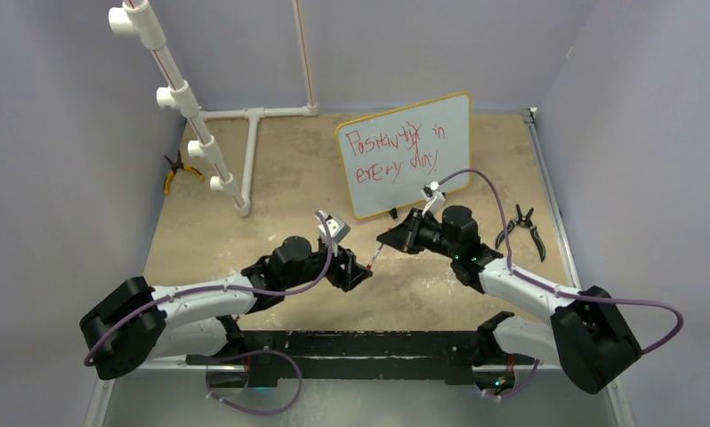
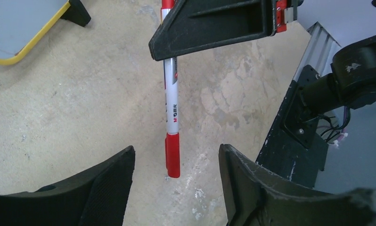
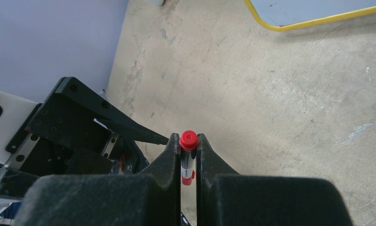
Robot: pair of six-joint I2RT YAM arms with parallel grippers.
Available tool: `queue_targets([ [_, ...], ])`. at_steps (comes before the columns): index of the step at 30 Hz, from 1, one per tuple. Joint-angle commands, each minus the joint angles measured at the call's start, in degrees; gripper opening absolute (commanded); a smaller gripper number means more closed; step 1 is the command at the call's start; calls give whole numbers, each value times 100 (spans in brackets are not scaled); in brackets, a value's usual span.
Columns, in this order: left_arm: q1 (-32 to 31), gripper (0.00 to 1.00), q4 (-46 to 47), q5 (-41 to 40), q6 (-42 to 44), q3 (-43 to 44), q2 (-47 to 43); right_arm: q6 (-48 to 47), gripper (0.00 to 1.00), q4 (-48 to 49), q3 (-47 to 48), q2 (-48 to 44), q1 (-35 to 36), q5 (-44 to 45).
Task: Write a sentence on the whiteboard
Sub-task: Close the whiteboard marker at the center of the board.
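Left jaws: wide apart, holding nothing. The capped end of the red marker (image 2: pixel 172 117) pokes into the gap between them and touches neither side.
Right jaws: squeezed tight on the red marker.
Whiteboard (image 1: pixel 454 160): stands at the back of the worktop (image 1: pixel 245 240), past both arms.
Sentence (image 1: pixel 394 151): two scribbly red lines on the whiteboard.

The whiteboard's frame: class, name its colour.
Yellow. The frame of the whiteboard shows clearest in the right wrist view.
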Motion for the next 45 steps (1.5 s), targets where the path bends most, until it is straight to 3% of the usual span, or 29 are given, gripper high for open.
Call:
queue_targets([
  [1,12,66,-258,245,-132,15,-233,64,0,193,-8,-87,21,53],
  [11,9,68,-184,489,-270,226,508,-68,0,244,45,-245,19,-147],
  [16,11,56,-91,546,-265,375,804,-150,0,153,78,-327,16,-178],
  [26,8,44,263,605,-314,382,997,-207,0,104,130,-285,17,-279],
  [28,12,36,290,607,-324,384,1031,-206,0,91,141,-297,18,-297],
  [32,12,3,380,599,-322,372,1056,-225,0,69,137,-307,17,-355],
  [33,12,0,406,581,-304,356,1051,-249,0,69,131,-297,16,-381],
  [45,17,0,1232,799,-175,263,979,-926,0,-405,-35,-197,31,-593],
])
